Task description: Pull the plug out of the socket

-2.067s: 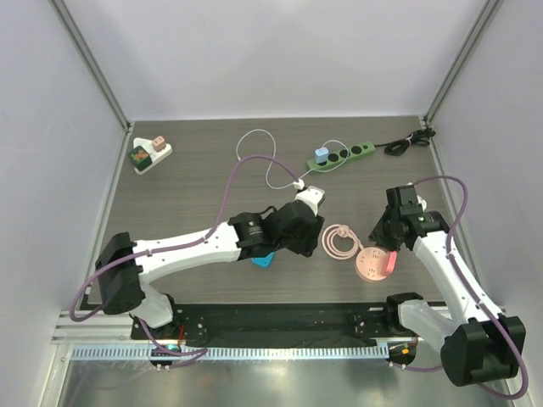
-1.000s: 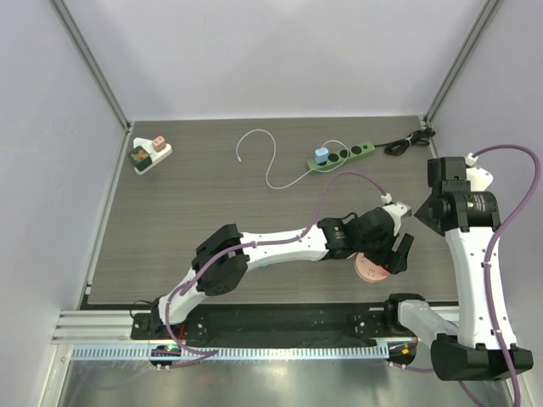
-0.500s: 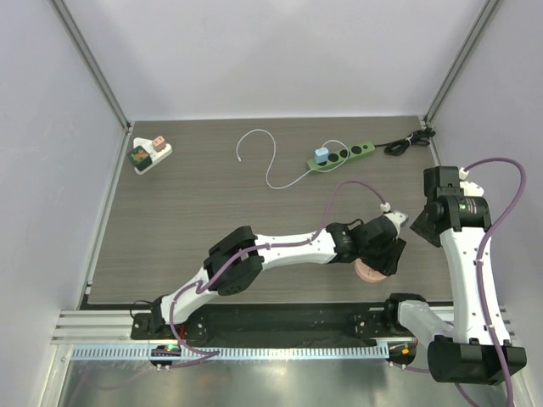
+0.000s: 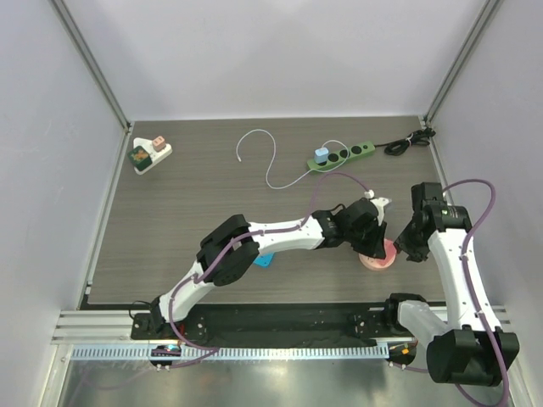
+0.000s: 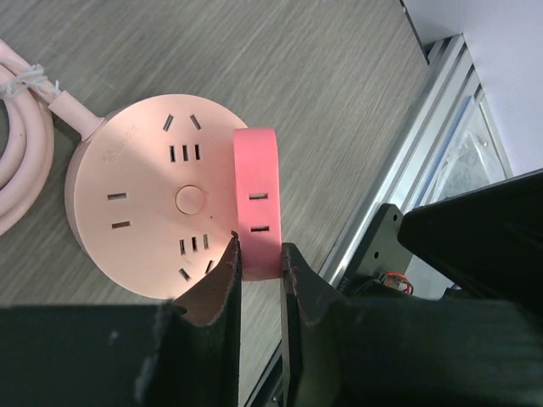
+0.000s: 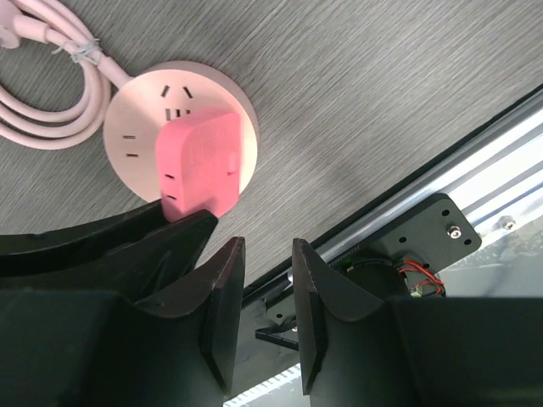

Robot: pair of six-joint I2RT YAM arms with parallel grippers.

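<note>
The plug (image 5: 257,203), a bright pink block, stands seated in the round pale pink socket (image 5: 144,212), near the socket's rim on the side facing the metal rail (image 6: 475,144) at the edge of the surface (image 5: 254,59). The left end effector (image 5: 260,251) is clamped on the plug. Its two fingers (image 5: 222,284) press against opposite sides of the plug's near end with no gap showing, and the rest of the plug runs straight out beyond the fingertips. Most of the socket's face lies ahead of these fingertips and to their left in the wrist view. The socket's coiled pink cord (image 5: 25,153) lies further out on that same side. The right end effector (image 6: 265,254) hovers just beside the socket on the rail side. Its fingers are a narrow gap apart and hold nothing, and they touch neither plug nor socket. The plug lies ahead of them and to their left, and the dark body of the left end effector sits close against that side. Far beyond both end effectors, toward the back of the surface, lies a green power strip (image 4: 340,157) carrying a small blue plug (image 4: 320,155). A thin white cable (image 4: 270,161) loops near the strip, a black cable (image 4: 407,140) is bundled at the back right, and a white socket block (image 4: 150,153) sits at the back left.
</note>
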